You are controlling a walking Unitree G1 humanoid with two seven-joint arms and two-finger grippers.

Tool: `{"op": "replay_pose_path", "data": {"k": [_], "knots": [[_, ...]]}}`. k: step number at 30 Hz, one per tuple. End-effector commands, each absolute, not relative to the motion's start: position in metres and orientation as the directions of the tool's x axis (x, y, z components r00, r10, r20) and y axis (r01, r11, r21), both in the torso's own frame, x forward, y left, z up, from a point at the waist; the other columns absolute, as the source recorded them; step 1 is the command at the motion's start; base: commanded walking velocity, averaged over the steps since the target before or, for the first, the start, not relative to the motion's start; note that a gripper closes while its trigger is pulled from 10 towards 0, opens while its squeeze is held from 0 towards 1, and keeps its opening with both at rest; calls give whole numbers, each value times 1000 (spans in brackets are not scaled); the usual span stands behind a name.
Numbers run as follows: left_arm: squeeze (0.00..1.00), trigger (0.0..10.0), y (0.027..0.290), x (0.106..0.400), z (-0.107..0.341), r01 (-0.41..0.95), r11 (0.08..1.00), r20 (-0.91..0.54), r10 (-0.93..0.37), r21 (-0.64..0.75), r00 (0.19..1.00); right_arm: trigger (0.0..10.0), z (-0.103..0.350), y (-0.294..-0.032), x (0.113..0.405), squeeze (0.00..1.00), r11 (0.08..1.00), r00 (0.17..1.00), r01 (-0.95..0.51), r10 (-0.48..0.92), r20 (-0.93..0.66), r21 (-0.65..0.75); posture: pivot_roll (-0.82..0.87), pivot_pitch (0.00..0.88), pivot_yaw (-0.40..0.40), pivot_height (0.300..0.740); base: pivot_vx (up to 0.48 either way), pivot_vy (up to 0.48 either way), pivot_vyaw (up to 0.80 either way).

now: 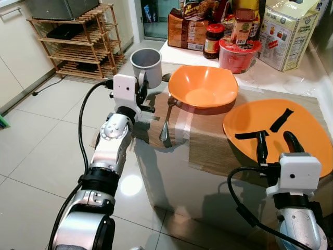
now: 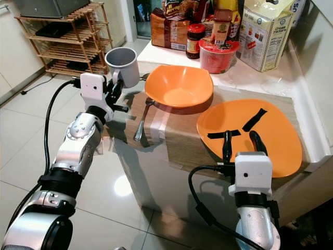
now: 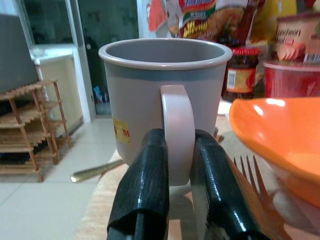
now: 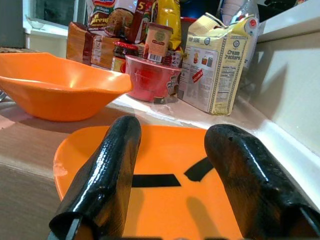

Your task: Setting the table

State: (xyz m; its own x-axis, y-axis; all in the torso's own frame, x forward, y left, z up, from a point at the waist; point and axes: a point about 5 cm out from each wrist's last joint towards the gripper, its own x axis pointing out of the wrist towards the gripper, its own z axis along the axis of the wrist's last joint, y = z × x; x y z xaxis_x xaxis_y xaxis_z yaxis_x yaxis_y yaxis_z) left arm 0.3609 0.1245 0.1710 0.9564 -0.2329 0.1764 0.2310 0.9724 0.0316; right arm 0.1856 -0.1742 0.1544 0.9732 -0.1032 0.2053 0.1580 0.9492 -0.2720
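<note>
Mug in hand at the table's left corner, plate side waiting.

Head view: left gripper [image 1: 141, 94] clamps the grey mug [image 1: 146, 66] by its handle beside the orange bowl [image 1: 204, 86] (fork [image 1: 167, 122] just below, easy to knock). Left wrist: thin handle pinch, mug could swing. Right wrist: right gripper [image 4: 172, 175] spread over the orange plate [image 4: 165, 200].

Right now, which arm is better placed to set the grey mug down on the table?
Left. The left gripper is shut on the mug handle; the right gripper hovers open over the orange plate.
</note>
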Motion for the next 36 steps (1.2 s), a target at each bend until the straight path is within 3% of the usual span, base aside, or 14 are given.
{"op": "replay_pose_path", "data": {"k": [1,27,36], "knots": [[0,0,126,359,181,228,972,230,-233,48,945,10000,159,-173,188,0,947,971,157,-96,221,-281,-49,0,65,740,0,0,0],[0,0,120,332,183,332,943,288,-327,33,900,10000,153,-175,198,0,949,970,151,-89,226,-277,-21,0,53,740,0,0,0],[0,0,107,322,178,414,910,277,-404,21,872,10000,151,-176,201,0,948,969,152,-88,229,-278,-21,0,49,740,0,0,0]]}}
